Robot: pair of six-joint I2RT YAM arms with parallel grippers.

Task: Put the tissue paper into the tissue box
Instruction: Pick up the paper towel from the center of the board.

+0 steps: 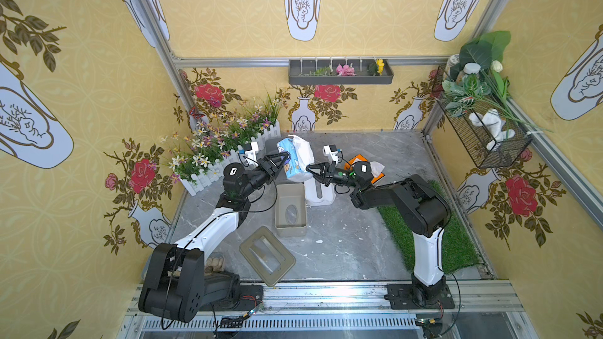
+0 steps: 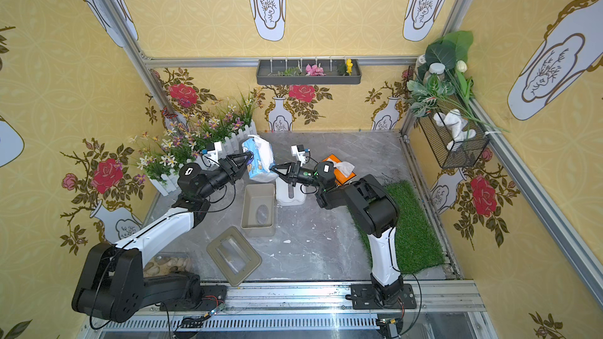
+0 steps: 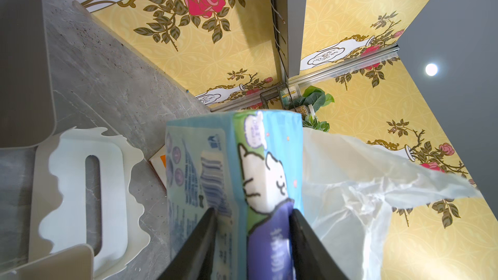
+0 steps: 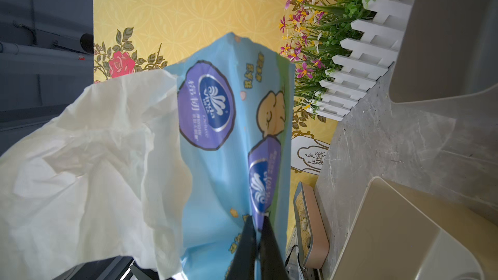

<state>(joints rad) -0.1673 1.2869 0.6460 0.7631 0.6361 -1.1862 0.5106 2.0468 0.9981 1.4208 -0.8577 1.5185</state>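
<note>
Aloft near open beige rectangular tissue box (image 1: 290, 230): blue plastic-wrapped tissue pack (image 1: 295, 163). Grip: left tool (image 1: 283, 158) clamps one end, right tool (image 1: 309, 168) pinches wrapper. Advise lowering level, long sides aligned.

**Grips Partly Out of Sight**

In both top views the fingertips of the left gripper (image 1: 284, 162) are lost against the tissue pack (image 1: 295, 166), so the contact cannot be read from above. In the left wrist view the fingers (image 3: 199, 241) and the pack's near end are cut off by the picture's edge. The small print on the pack is too blurred to read. The right gripper (image 4: 257, 218) is likewise cut off in the right wrist view, as is the loose tissue sheet (image 4: 80, 171). From above, the pack and the right gripper cover part of the white lid (image 1: 328, 197). The right arm hides part of the orange box (image 1: 356, 160), and the left arm covers part of the pebble tray (image 1: 215, 262).
</note>
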